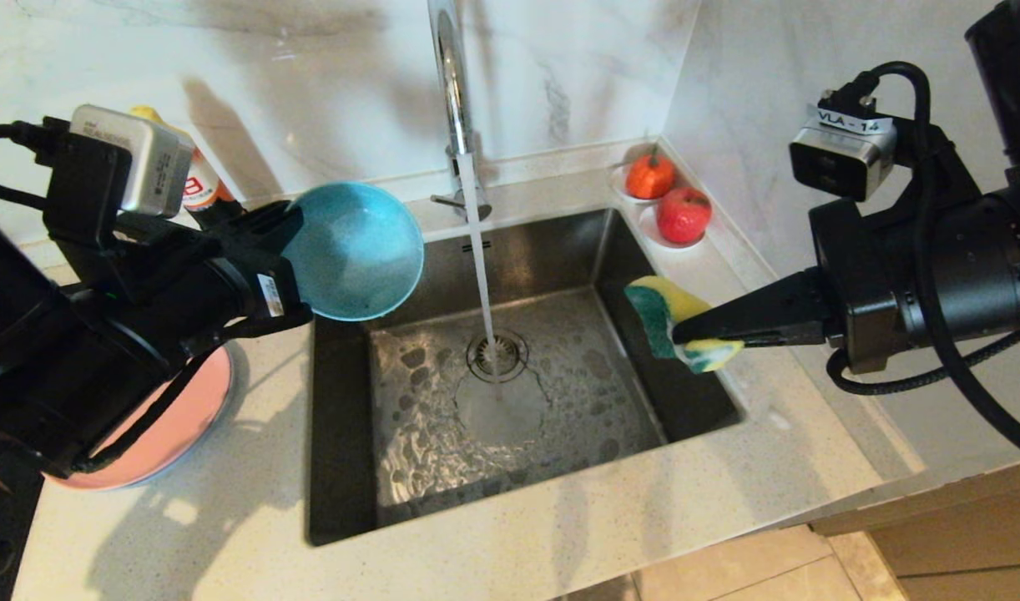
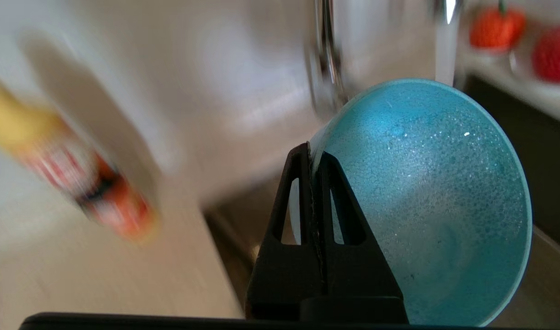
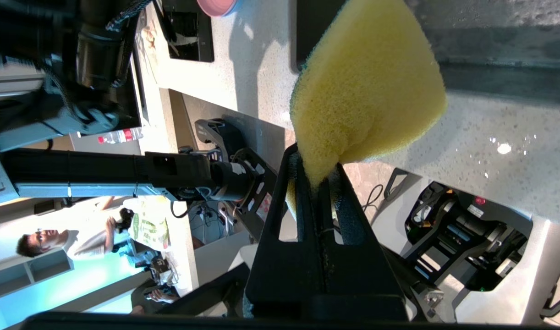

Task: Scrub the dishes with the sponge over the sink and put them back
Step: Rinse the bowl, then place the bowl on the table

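Your left gripper [image 1: 286, 219] is clamped on the rim of the bowl [image 1: 355, 250], held tilted over the sink's [image 1: 510, 467] ten-o'clock corner, wet inside facing up toward you. Your right gripper [image 1: 685, 334] pinches the sponge [image 1: 673, 321] at the sink's three-o'clock edge, well apart from the bowl. Water runs from the tap onto the drain [image 1: 496, 355]. The pink plate [image 1: 176, 426] sits on the counter [image 1: 226, 534] at nine o'clock, partly under your left arm.
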